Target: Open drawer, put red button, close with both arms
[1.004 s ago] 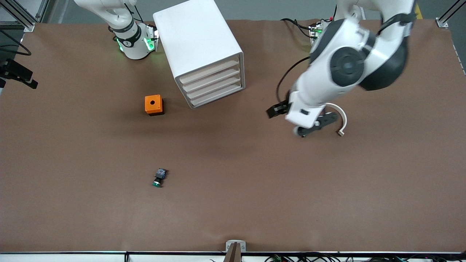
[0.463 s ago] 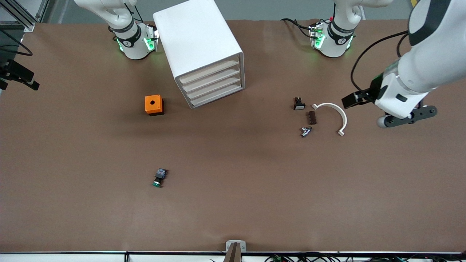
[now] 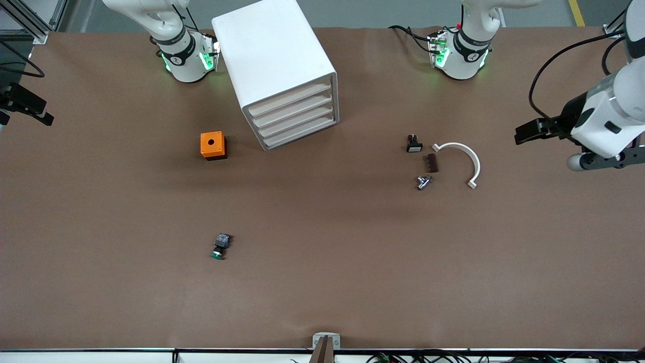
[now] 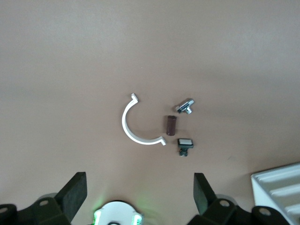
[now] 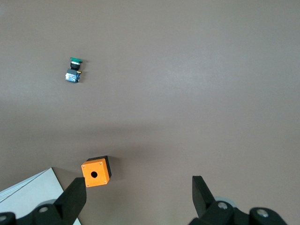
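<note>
The white cabinet [image 3: 274, 60] stands near the right arm's base, and its four alike drawers [image 3: 295, 118] are all shut. The red button does not show in any view. My left gripper [image 3: 607, 159] hangs open and empty over bare table at the left arm's end, away from the cabinet. In the left wrist view its gripper [image 4: 138, 192] holds nothing between its fingers. My right gripper [image 5: 136, 199] is at the left edge of the front view; its wrist view shows it open and empty, high over the table beside the orange box [image 5: 96, 172].
A green-capped button [image 3: 217, 247] lies nearer the front camera. The orange box [image 3: 212, 145] sits beside the cabinet. Toward the left arm's end lie a white curved piece [image 3: 466, 156], a brown block [image 3: 431, 163], a small metal part [image 3: 423, 181] and a white-capped black part [image 3: 413, 144].
The left arm has swung from over the small parts out to its end of the table, uncovering them. Both grippers stay open.
</note>
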`<state>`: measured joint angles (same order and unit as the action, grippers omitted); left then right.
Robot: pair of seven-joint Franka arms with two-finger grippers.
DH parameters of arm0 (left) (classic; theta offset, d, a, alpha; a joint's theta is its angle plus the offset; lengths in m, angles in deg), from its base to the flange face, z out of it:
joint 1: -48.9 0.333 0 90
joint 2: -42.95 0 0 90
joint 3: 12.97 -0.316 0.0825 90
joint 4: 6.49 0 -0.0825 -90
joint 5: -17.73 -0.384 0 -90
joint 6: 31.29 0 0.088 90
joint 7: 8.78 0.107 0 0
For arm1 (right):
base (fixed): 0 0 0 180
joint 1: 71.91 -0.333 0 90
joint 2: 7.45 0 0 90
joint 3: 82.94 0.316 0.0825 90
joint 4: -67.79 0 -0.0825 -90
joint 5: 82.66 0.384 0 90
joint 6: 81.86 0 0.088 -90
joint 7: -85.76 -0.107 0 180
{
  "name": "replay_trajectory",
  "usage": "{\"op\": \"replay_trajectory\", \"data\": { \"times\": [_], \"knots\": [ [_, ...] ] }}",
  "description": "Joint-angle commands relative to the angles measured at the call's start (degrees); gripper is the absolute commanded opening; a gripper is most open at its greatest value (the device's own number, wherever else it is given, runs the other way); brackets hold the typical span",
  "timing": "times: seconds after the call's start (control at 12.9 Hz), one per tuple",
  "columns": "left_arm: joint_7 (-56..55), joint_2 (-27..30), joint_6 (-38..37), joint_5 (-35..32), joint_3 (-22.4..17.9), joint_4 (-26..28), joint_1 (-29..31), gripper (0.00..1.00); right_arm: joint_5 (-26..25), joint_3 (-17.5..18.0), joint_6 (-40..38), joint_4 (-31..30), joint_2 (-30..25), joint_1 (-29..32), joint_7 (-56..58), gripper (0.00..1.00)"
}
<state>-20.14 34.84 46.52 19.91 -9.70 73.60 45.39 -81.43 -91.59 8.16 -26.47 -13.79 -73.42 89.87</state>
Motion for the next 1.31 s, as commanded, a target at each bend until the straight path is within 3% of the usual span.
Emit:
{"op": "replay_trajectory", "data": {
  "times": [0.0, 0.31, 0.7, 1.08, 1.24],
  "knots": [
    [4.1, 4.3, 0.5, -1.3, 0.2, 5.7, 1.1, 1.0, -0.4, 0.4, 1.0, -1.6, -1.7, 0.6, 1.2, 1.0],
    [7.0, 10.3, 5.8, -2.5, -0.6, 14.1, 2.0, 1.0, -1.9, 0.6, 1.7, -1.7, -1.8, 0.5, 1.5, 1.0],
    [8.9, 14.8, 11.1, -2.5, -1.1, 18.6, 2.9, 1.0, -1.9, 0.6, 1.6, -1.7, -1.8, 0.5, 1.5, 1.0],
    [7.8, 15.1, 10.4, -2.4, -1.1, 16.6, 2.9, 1.0, -1.9, 0.6, 1.5, -1.8, -1.8, 0.4, 1.5, 1.0],
    [7.7, 14.4, 7.5, -1.9, -1.1, 13.1, 2.9, 1.0, -1.9, 0.6, 1.4, -1.7, -1.7, 0.3, 1.5, 1.0]
  ]
}}
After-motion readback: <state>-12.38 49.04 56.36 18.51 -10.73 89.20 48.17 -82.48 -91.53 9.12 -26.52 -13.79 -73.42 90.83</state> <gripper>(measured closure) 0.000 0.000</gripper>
